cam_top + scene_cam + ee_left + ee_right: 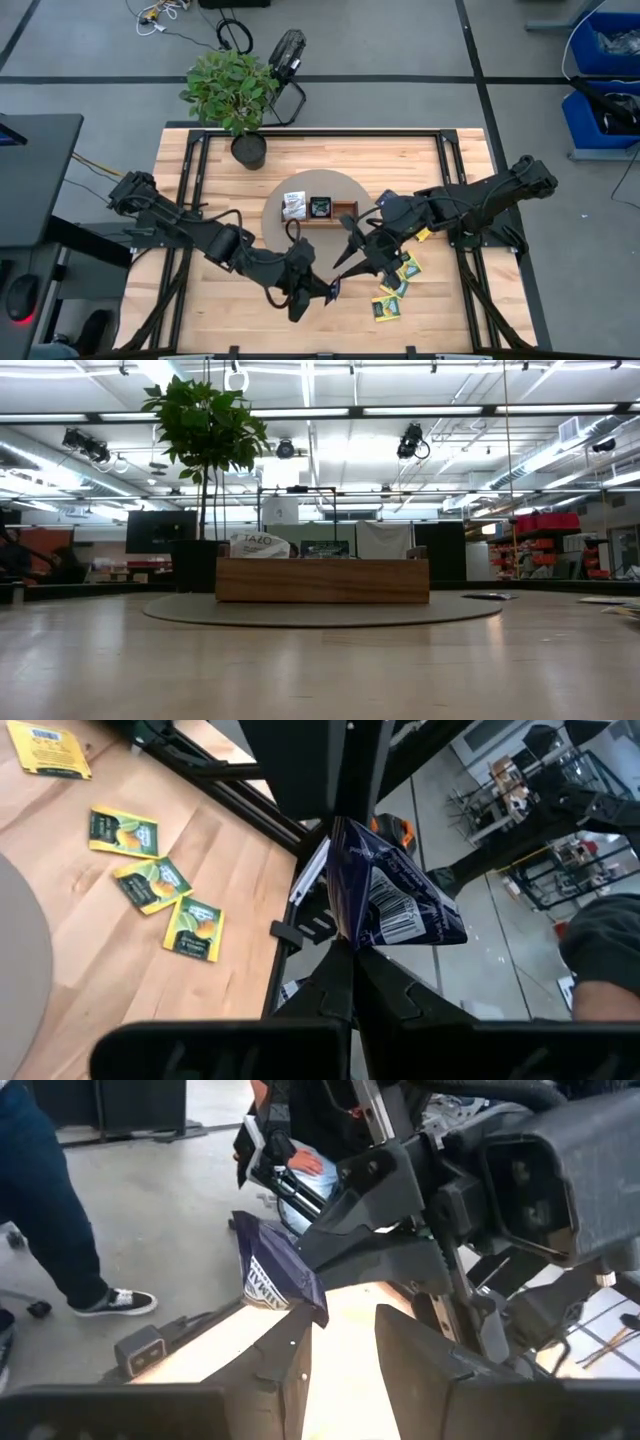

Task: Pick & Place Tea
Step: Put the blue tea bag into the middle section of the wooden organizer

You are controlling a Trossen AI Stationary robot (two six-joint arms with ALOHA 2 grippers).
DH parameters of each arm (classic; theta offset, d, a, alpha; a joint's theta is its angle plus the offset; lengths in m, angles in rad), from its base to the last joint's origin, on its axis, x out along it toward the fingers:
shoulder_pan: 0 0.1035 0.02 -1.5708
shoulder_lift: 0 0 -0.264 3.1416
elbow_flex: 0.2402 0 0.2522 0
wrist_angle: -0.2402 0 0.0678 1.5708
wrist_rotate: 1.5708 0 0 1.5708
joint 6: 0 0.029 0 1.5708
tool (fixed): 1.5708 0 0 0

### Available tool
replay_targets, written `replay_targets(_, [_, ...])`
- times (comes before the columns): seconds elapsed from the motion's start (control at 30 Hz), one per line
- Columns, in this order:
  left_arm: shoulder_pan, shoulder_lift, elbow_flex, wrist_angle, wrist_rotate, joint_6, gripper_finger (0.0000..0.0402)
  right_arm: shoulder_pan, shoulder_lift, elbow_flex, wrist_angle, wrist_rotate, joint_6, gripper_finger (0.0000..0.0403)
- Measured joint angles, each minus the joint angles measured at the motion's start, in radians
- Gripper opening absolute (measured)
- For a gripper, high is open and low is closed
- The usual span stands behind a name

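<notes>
My left gripper (316, 288) hovers over the table's near middle, shut on a dark blue tea packet (334, 288) with a barcode (390, 890). My right gripper (348, 252) is open just to the far right of it. In the right wrist view its fingers (300, 1355) stand right below the packet (275, 1275). Several yellow-green packets (400, 285) lie flat on the wood to the right (150, 880). The wooden tray (345, 210) rests on a round grey mat (320, 612). A white-faced packet (293, 205) and a dark one (320, 207) are in it. My left gripper pinches the dark blue packet between its two fingers at one edge (350, 935), and the rest of the packet sticks out past the fingertips. The packet is lifted clear of the table. My right gripper: one fingertip (305, 1330) is at the packet's corner (318, 1312); I cannot tell whether they touch.
A potted plant (232, 90) stands at the far edge, left of the mat. A yellow packet (45, 748) lies near the right arm. Black frame rails run along the table's sides. A person's legs (50, 1210) show on the floor beyond the table.
</notes>
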Motion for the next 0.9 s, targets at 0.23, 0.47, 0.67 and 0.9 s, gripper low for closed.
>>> replay_targets(0.23, [0.016,0.000,0.000,0.000,0.010,0.022,0.0007,0.021,0.000,0.000,-0.007,-0.006,0.029,0.0118])
replay_targets(0.47, [0.030,0.000,0.000,0.001,0.029,0.025,0.0005,0.031,0.000,0.000,-0.006,-0.002,0.035,0.0070])
replay_targets(0.67, [0.031,0.000,0.000,0.003,0.029,0.027,0.0011,0.031,0.000,0.000,-0.007,-0.002,0.035,0.0013])
replay_targets(0.9, [0.028,0.000,0.000,-0.008,0.026,0.061,0.0013,0.031,0.000,0.000,-0.009,-0.002,0.064,0.0002])
